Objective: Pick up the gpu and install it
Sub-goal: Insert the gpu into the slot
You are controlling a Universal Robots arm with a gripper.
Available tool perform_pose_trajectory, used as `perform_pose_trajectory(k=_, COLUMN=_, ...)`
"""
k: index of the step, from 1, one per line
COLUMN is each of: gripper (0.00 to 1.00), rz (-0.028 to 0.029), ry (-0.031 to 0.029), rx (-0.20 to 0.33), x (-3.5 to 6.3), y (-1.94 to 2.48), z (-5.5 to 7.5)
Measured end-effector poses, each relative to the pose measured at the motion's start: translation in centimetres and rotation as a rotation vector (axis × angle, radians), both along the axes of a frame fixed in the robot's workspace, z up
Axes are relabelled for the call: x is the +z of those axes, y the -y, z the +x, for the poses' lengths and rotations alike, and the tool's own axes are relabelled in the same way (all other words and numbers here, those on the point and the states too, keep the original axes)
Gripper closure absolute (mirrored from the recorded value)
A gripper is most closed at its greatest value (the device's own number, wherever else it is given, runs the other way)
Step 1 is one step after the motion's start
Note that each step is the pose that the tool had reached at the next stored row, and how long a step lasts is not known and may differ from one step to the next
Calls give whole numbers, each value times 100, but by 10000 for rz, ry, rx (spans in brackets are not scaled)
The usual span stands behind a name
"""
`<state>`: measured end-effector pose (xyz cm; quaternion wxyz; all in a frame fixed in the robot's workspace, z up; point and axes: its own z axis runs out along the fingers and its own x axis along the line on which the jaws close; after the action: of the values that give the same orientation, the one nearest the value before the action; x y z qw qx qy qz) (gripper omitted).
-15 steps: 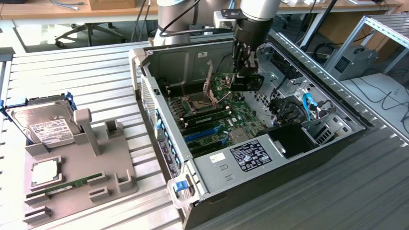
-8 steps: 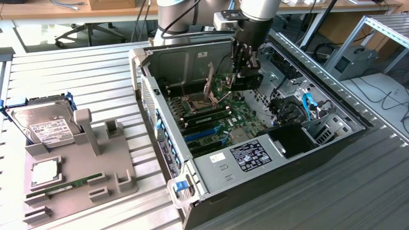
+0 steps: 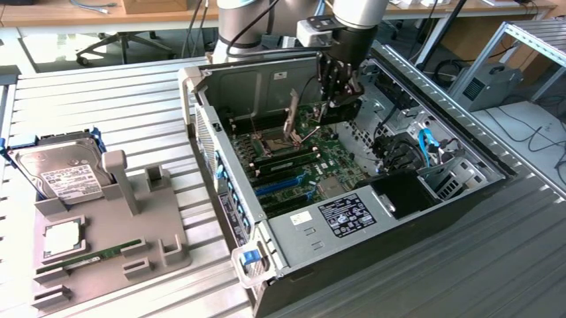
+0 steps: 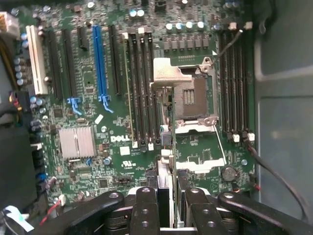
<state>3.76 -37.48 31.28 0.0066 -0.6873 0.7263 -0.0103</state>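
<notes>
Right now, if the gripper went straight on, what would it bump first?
Probably the green circuit board, beside its long black slots; the card in the gripper would touch first. Depth is unclear.

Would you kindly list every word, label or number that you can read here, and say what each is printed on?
"DELL": white print on the motherboard, in the wrist view.
Smaller white print beside it: too small to read.
Black label inside the case: white text, too blurred to read.
White label on the hard drive: too small to read.
</notes>
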Motion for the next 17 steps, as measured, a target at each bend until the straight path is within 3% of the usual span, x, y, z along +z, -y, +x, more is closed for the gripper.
perform_pose_trajectory(k=3, gripper=73, rz=-1, ry=0, rx=297, x=0, y=-1, z=0)
perform_pose_trajectory(k=13, gripper=73, rz=-1, ry=0, rx=298, x=-1, y=-13, z=-11)
perform_pose_trajectory(k=16, gripper=73, rz=0, ry=0, rx=298, x=-2, y=-2, z=-29)
perform_pose_trajectory(k=17, gripper=73, rz=1, ry=1, rx=298, x=-6, y=20, z=-59)
